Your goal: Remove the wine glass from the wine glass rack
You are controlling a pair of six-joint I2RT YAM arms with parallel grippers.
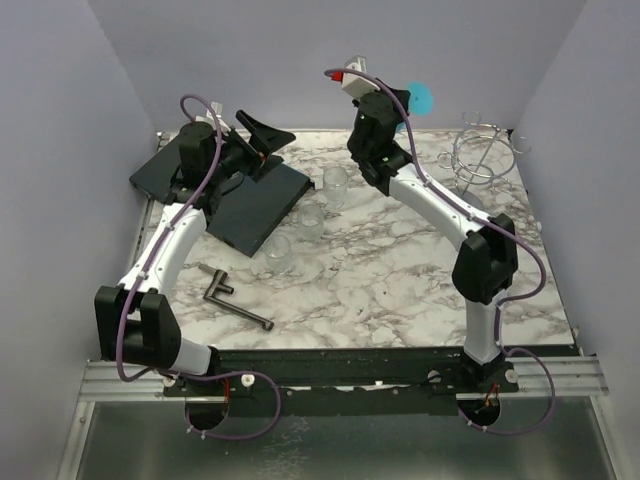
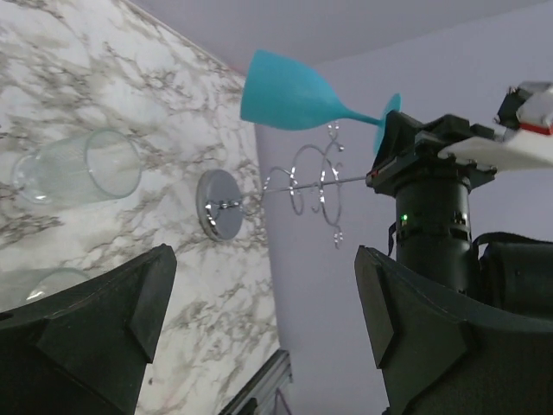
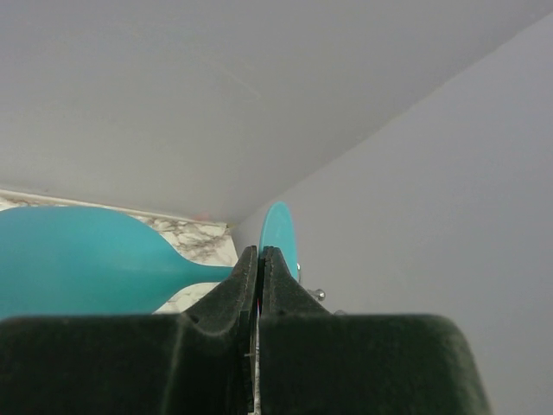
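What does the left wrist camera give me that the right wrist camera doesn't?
Left wrist only: the wine glass rack with its round base, apart from the held glass; a clear glass on the marble table; and the left fingers, spread open. Right wrist only: a close view of the right fingers shut on the stem. Both: the teal wine glass, bowl and foot.

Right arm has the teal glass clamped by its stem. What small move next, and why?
Probably move the right gripper left toward the open left gripper and hand the wine glass over: it hangs sideways in the air, and it is already apart from the wine glass rack.
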